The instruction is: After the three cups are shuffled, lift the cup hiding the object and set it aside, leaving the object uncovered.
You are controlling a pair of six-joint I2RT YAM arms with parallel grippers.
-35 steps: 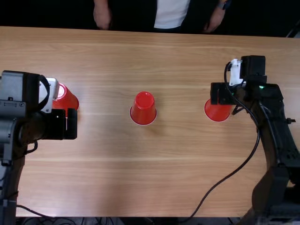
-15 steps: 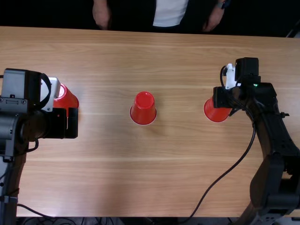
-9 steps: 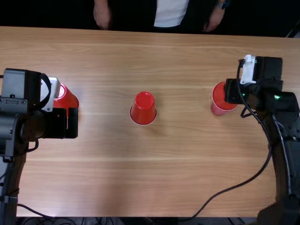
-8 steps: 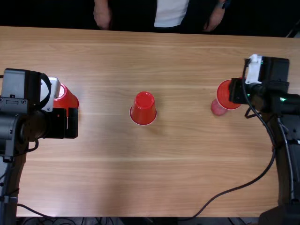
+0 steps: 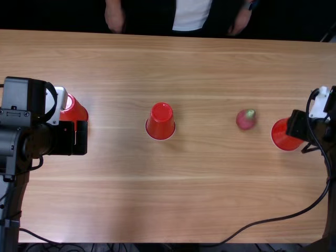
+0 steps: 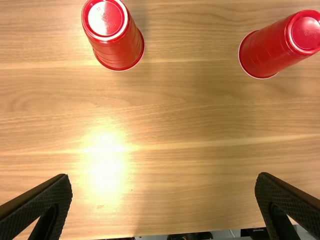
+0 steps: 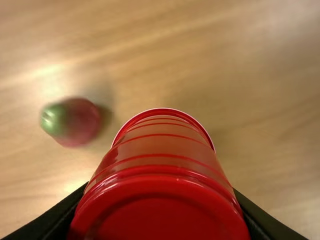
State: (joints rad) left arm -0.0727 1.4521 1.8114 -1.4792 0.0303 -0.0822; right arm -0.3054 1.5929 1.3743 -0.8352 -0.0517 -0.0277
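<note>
Gripping the glossy red cup [image 7: 160, 170] with my right gripper [image 5: 295, 130], I am seeing its ribbed rings; the round green-tipped object [image 5: 245, 119] is lying bare beside it; my left gripper [image 6: 160, 207] is gaping

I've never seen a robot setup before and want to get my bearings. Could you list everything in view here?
left cup: 1, red, upside down, at the table's left, beside the left arm.
middle cup: 1, red, upside down, mid-table, standing free.
right cup: 1, red, near the table's right edge, in a gripper.
small object: 1, reddish with a green tip, uncovered on the table between the middle cup and the right cup, touching neither.
table: 1, light brown wood.
left gripper: 1, black, open and empty, above bare table.
right gripper: 1, black, shut on the right cup.
</note>
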